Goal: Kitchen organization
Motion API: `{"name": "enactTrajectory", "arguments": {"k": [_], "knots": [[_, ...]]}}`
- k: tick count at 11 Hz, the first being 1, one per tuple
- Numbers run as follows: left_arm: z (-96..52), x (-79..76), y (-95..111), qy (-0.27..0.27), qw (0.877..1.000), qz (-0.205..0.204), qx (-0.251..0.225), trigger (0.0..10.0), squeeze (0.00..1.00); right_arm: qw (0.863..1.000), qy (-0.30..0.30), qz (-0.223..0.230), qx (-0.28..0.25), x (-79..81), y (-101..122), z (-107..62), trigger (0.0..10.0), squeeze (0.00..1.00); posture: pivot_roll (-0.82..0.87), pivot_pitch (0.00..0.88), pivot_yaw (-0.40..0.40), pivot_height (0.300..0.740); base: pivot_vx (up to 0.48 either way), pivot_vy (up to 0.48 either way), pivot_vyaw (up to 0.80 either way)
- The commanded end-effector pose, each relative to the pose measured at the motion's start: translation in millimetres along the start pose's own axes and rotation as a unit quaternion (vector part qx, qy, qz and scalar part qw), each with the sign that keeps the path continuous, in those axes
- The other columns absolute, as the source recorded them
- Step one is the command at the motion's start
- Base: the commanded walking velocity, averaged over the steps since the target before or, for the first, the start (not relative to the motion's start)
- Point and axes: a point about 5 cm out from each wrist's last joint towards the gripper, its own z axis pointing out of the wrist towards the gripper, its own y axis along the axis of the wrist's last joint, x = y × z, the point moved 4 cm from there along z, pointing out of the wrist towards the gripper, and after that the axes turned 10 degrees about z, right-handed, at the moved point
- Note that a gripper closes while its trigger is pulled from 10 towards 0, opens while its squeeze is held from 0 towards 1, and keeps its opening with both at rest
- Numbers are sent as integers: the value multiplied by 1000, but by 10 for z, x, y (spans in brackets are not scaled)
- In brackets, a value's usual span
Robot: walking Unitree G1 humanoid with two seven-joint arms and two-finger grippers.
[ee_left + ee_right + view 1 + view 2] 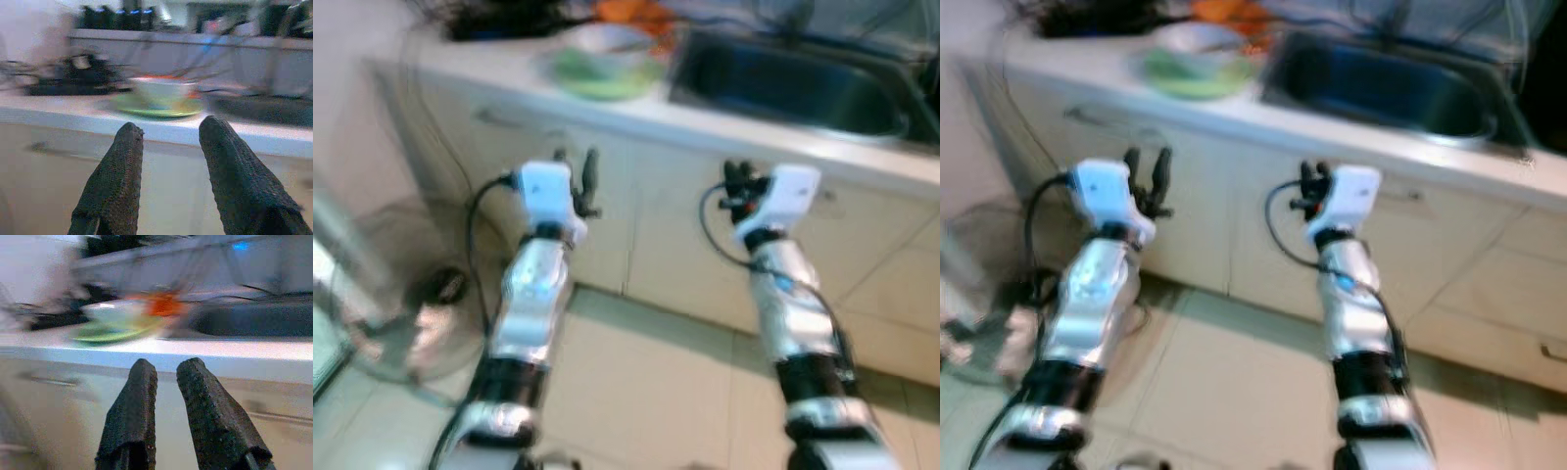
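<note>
Left gripper: two long black fingers of coarse, pebbled rubber, tapering to blunt rounded tips, set apart with a wide gap between them and nothing held. It is raised in front of the cabinet face, below the counter edge, on a white wrist block and a silver, jointed arm with a black cable looping from it.

Right gripper: the same textured black fingers, standing close together with only a narrow slit between the tips, nothing gripped. It is raised before the cabinet, under the front of the sink, on a matching silver arm.

Pale white countertop: smooth, straight front edge, blurred.

Round green plate: flat and shallow, lying on the counter just beside the sink, on the robot's left of it.

White rounded bowl: glossy, sitting on the green plate.

Orange object: behind the bowl, near the sink; form too blurred to tell.

Dark recessed metal sink: rectangular basin with rounded corners, set in the counter.

Cream cabinet fronts: flat panels under the counter.

Beige tiled floor: smooth square tiles.

Round wire fan: standing on the floor at the robot's left.
</note>
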Motion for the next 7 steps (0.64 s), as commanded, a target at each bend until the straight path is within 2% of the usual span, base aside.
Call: {"name": "enactTrajectory", "arguments": {"k": [1,3,5,6,7], "knots": [[29,-124,82,-14,1000,-5,-10,10000,0,1000,-17,-15,-1,-128,54,3,10000,0,-10,45,-33,740,259,349,0],[38,-126,97,-17,1000,2,-11,10000,0,1000,-11,-4,3,-106,76,42,10000,0,-4,60,-36,740,283,343,-219],[40,-121,97,-16,1000,3,-10,10000,0,1000,-1,13,9,-35,39,56,10000,0,4,66,-38,740,296,334,-800],[41,-103,116,-12,1000,6,-12,10000,0,986,139,-87,42,600,-236,-64,10000,0,32,70,-47,740,304,315,0],[34,-92,123,-11,1000,6,-13,10000,0,990,127,-47,42,574,-213,-42,10000,0,44,74,-55,740,300,315,0]]}}
